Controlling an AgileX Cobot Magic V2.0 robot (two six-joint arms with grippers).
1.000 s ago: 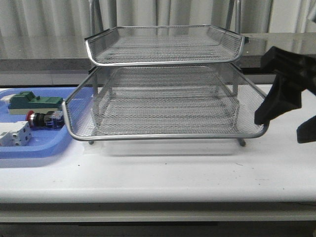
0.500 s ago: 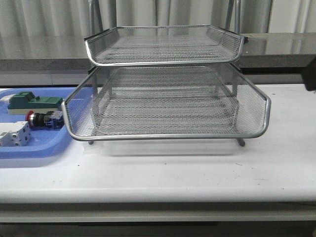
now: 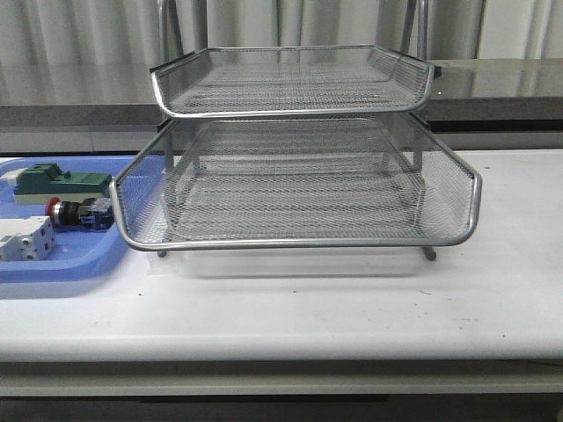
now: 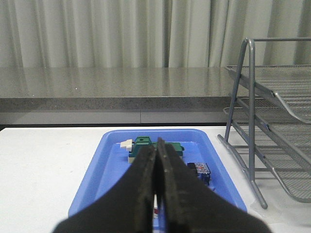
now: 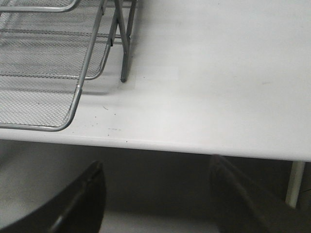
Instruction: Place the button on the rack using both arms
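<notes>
Gone from the front view is the right arm: a second ago its dark shape hung by the right end of the rack (image 3: 295, 176), and now that side shows only the white counter (image 3: 352, 308). Nothing else has moved.

The button (image 3: 79, 213) lies on its side in the blue tray (image 3: 62, 268), at the left of the rack. Its red cap points left. A green block (image 3: 62, 182) sits behind it and a white block (image 3: 25, 239) sits in front of it. The button is not on the rack yet, and nothing is touching it.

In its own wrist view, the left claw (image 4: 157, 160) is pressed shut with nothing in it. It hangs over the near end of the blue tray and points at the green block. The button's blue end peeks out just beside it.

The right claw (image 5: 155, 194) is spread wide and holds nothing. It hangs past the counter's front edge, near a corner of the rack.

So I think the job is at the start: picking up the button. Next, the left claw should open, shift a little toward the button, and come down over its black middle. It must not bump the two blocks. The lower shelf sticks out and looks ready for the button.
</notes>
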